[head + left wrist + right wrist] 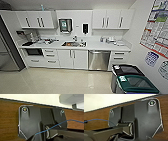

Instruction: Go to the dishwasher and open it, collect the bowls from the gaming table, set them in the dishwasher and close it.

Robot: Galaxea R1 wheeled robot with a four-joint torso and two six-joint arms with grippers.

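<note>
Stainless dishwasher [99, 60] stood shut at one o'clock, so every step remained; both grippers' openings could not be told.

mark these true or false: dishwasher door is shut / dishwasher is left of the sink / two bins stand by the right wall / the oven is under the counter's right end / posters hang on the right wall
1. The dishwasher door is shut: true.
2. The dishwasher is left of the sink: false, it sits below the counter to the sink's right.
3. Two bins stand by the right wall: true, a black-lidded bin and a green-lidded bin.
4. The oven is under the counter's right end: false, it is under the left end.
5. Posters hang on the right wall: true.
</note>
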